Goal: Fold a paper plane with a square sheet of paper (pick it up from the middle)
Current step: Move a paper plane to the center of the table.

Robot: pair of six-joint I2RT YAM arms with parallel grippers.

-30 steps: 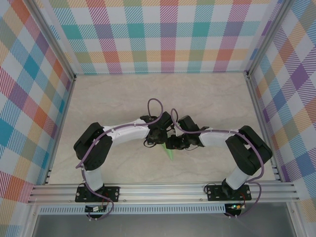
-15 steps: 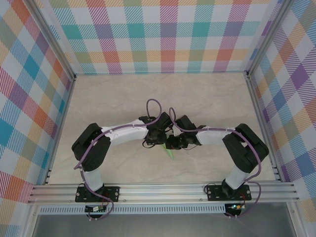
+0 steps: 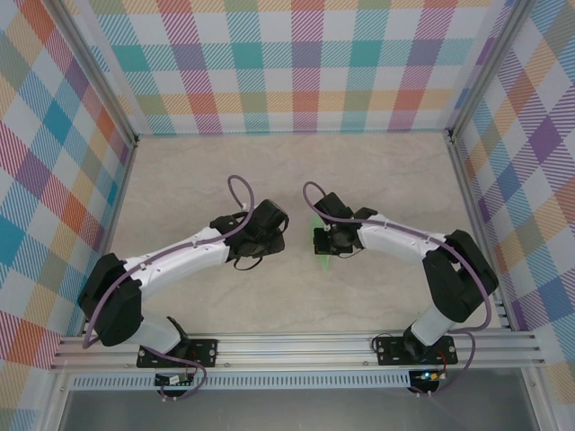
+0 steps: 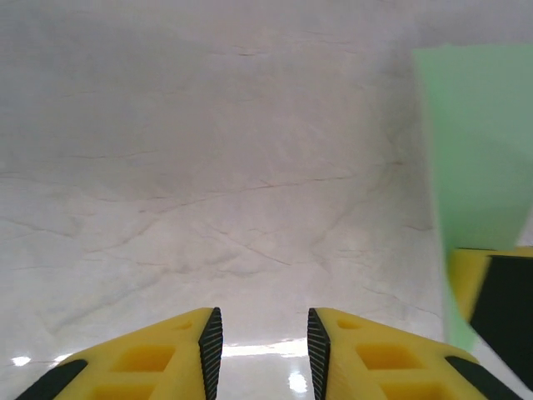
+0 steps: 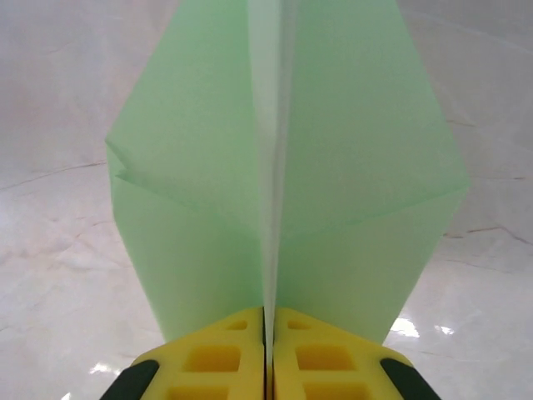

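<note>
Pinching the paper plane (image 5: 333, 150) at its crease, right hand (image 5: 268, 321), left hand (image 4: 260, 340) spread apart.

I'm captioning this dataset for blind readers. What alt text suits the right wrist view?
The right gripper, yellow fingers shut, pinches the centre crease of a folded pale mint-green paper plane whose wings spread to either side. A glossy pale marbled table lies behind it.
</note>
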